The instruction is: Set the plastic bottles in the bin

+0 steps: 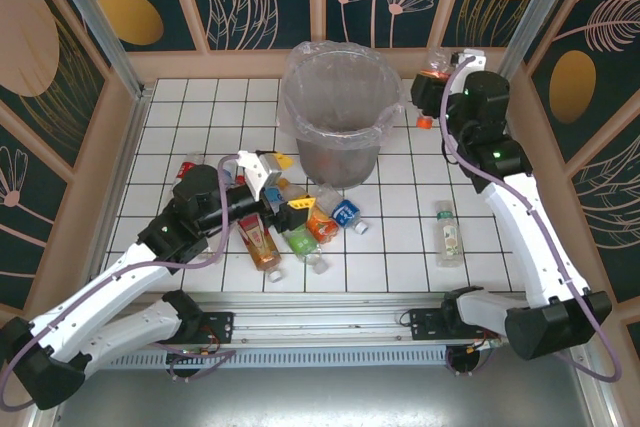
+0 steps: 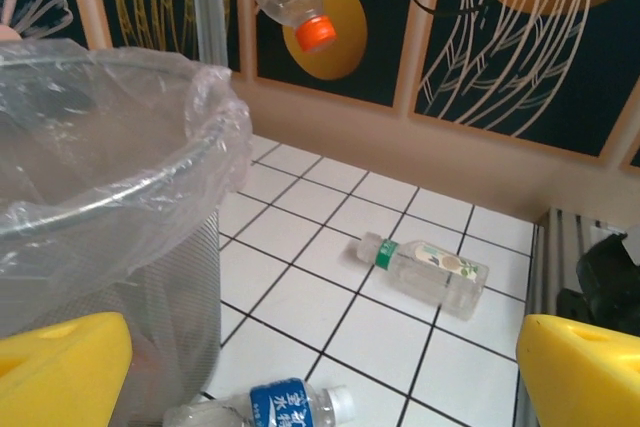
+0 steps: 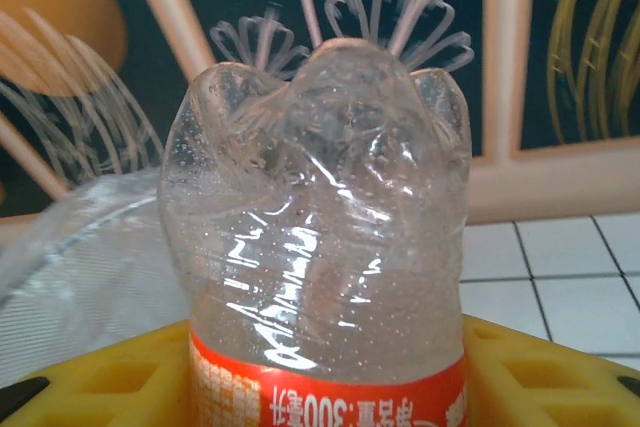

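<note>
One bottle, the red-label bottle (image 3: 320, 247), is gripped across its body by the right fingers (image 3: 535, 372), which are closed on it. It is held in the air just beside the right side of the bin (image 1: 300, 72), apparently above rim height. Its long axis is seen to run steeply, with the base uppermost and the orange cap pointing down. The bin mouth lies to the left of these fingers, so the coming move is judged to be a short carry leftward until the bottle is over the bag-lined opening, followed by a release. With the cap lowest, the rim would need to be cleared first. The left fingers (image 2: 60, 367) are spread wide and hold nothing, poised high over the heap (image 1: 300, 222) of bottles lying on the bench (image 1: 180, 112) in front of the bin. A green-label bottle (image 1: 449, 232) lies alone on the tiles to the right, well apart from the heap, its axis running roughly away from the arm bases, nearer to the right arm.
</note>
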### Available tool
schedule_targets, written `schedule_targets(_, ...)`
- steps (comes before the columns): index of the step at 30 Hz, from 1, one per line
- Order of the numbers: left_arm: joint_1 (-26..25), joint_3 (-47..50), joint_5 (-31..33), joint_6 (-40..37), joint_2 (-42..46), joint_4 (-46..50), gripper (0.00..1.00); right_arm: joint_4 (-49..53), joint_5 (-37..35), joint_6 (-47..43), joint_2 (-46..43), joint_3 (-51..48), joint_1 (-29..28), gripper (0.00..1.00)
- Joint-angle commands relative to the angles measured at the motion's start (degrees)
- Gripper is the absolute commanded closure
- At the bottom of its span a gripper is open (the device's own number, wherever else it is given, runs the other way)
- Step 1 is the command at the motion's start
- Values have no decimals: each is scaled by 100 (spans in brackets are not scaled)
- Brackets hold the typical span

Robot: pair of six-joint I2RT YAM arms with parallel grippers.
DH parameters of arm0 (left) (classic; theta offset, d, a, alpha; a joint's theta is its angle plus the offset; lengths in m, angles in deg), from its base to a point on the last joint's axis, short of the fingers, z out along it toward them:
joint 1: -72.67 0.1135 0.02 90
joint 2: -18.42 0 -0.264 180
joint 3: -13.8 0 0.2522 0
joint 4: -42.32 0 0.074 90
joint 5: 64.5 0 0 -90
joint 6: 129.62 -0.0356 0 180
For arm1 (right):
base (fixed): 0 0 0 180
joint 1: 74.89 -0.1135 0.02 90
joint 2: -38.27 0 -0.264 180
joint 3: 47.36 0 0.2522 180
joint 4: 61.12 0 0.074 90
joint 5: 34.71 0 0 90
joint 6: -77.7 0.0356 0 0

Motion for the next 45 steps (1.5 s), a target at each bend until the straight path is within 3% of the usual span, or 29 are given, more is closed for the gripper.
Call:
schedule_targets(1,-13,58,177,-112,63,-218,1,-32,139,-186,112,449,-223,45)
schedule_targets(15,-16,41,427,-270,71,-51,1,140,154,-501,1802,2038,-936,45)
schedule_targets(22,-17,22,379,-235,32,-41,2,921,810,-912,3020,2907,-967,45)
schedule_targets(28,-18,-4,282,-274,-5,53,1,928,855,-1058,3558,2938,-1019,45)
schedule_targets(35,-14,-62,71,-284,-143,142,2,1704,1186,-1273,4211,3434,-1025,44)
schedule_targets(45,-22,-117,-35,-309,-292,263,2,1884,925,-1335,4485,3326,-1038,36)
